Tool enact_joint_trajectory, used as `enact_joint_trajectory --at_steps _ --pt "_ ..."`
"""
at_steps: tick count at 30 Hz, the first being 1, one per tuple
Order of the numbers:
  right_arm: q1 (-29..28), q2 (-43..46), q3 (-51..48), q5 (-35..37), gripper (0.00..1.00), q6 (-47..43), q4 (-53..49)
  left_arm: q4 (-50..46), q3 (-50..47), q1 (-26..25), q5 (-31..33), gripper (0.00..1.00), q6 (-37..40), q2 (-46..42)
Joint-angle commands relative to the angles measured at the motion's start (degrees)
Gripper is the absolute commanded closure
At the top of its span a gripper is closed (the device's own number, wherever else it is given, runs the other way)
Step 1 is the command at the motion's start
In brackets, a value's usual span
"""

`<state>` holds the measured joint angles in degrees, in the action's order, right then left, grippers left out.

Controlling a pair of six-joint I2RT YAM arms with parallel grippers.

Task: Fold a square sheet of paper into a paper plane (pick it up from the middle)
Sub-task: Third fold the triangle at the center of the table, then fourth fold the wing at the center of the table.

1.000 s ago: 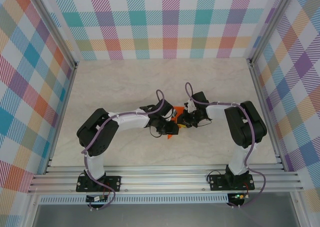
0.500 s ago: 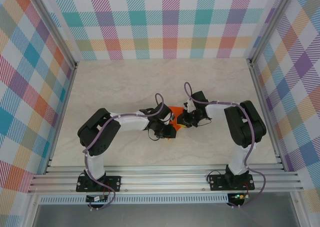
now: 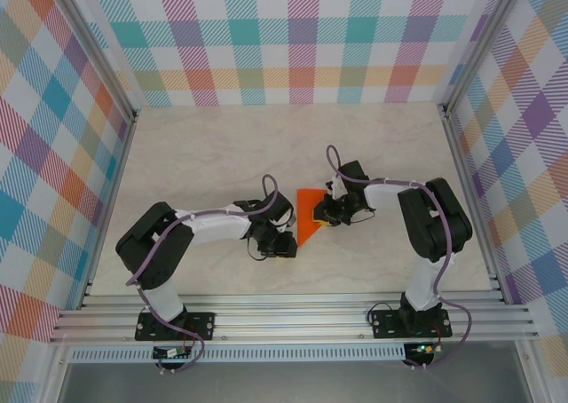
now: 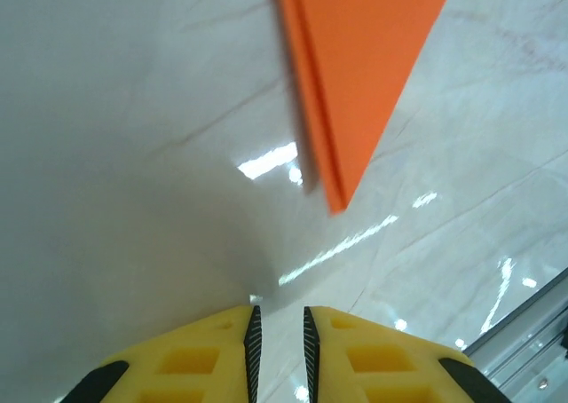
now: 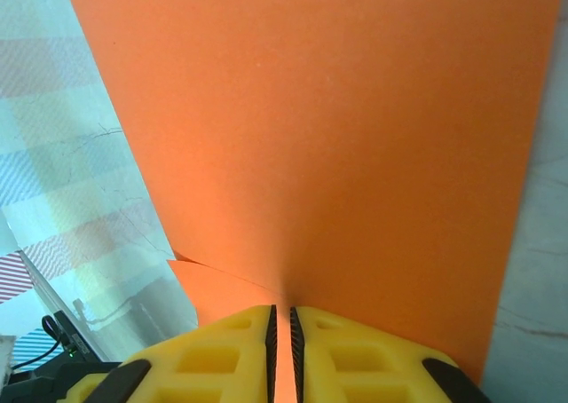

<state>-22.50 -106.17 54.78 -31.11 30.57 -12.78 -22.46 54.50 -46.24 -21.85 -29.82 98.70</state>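
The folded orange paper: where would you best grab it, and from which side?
Grip the folded orange paper on its long right edge, toward the wide end, coming in low from the right, as the right gripper does, its jaws slightly open. It is thin and lies almost flat, so only an edge offers a pinch; the narrow tip would probably crumple.

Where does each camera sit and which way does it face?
Top external: above and behind the bases, looking down on the table; both arms show, left gripper and right gripper beside the folded orange paper.
Left wrist: on the left arm, facing the table and paper tip past its yellow fingers.
Right wrist: looks along its fingers, slightly apart over the paper.
Shared: all three see the paper.
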Motion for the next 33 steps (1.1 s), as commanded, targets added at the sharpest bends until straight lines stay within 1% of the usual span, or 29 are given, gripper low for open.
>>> enact_joint_trajectory --at_steps 1,4,6,9,12,15,18,20,27,31,33 --pt "0.3 2.7 1.1 0.7 0.83 -1.1 -2.2 -2.3 1.2 0.6 3.7 0.78 -0.3 -4.4" --pt "0.3 7.2 1.5 1.7 0.78 -1.2 -3.5 -0.7 4.6 1.3 6.1 0.78 -0.8 -4.7" --pt "0.3 10.0 1.6 4.3 0.72 -1.4 -5.2 0.3 7.6 1.8 6.2 0.79 -1.0 -3.5" --pt "0.9 13.1 0.4 8.7 0.68 -1.3 -7.3 1.0 12.3 2.2 6.6 0.81 -0.8 0.2" --pt "2.4 14.6 -2.3 9.6 0.65 -0.2 -6.7 1.4 16.2 3.1 6.6 0.83 -1.2 5.0" --pt "3.1 15.2 -4.3 8.7 0.62 0.6 -5.5 1.7 19.3 3.8 5.3 0.87 -1.7 9.7" --pt "3.1 14.7 -4.7 6.2 0.58 0.6 -5.0 1.4 20.4 3.8 7.1 0.89 -1.9 11.5" --pt "3.1 14.0 -4.8 4.4 0.55 0.6 -4.4 1.9 20.2 3.9 6.5 0.89 -1.7 11.7" --pt "3.0 11.4 -4.1 -2.2 0.51 -1.0 -2.2 1.4 19.3 4.2 7.0 0.89 -0.8 11.7" --pt "2.8 8.8 -3.2 -3.1 0.51 -2.0 -2.1 1.6 19.3 4.1 6.2 0.89 -0.4 12.0" --pt "2.8 7.9 -3.0 -3.8 0.51 -2.5 -1.6 1.1 19.2 4.1 6.8 0.89 -0.1 11.7"
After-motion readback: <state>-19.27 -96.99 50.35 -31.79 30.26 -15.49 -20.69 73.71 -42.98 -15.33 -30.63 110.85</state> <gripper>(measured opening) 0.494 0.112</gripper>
